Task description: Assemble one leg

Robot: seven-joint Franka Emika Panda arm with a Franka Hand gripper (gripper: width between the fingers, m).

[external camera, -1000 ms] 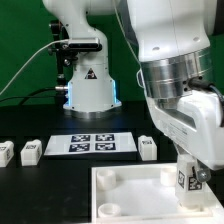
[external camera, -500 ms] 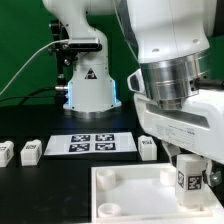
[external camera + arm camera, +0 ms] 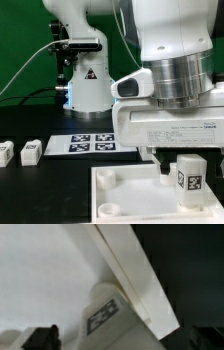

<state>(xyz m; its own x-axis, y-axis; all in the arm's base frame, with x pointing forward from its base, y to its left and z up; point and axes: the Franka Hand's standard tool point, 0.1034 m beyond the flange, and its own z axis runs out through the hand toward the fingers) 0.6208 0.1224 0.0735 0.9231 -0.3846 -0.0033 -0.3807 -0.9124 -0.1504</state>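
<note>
The leg [image 3: 186,176], a small white post with a black-and-white tag, stands upright at the corner of the large flat white board [image 3: 120,196] nearest the exterior view's right. My gripper [image 3: 186,168] straddles it from above. One dark finger [image 3: 163,167] shows a little apart from the leg's side. In the wrist view the leg [image 3: 108,317] sits at a round socket by the board's edge [image 3: 128,274], between my gripper's [image 3: 122,339] two dark fingers, with a gap at each side. The gripper is open.
Two more white tagged legs [image 3: 5,152] [image 3: 30,151] lie on the black table at the exterior view's left. The marker board [image 3: 95,143] lies behind the large board. The arm's white base [image 3: 88,85] stands at the back.
The hand has turned about its vertical axis over the leg and now shows its broad side. Its fingers, closed on the leg a second ago, now stand apart from it. The leg stays upright.
</note>
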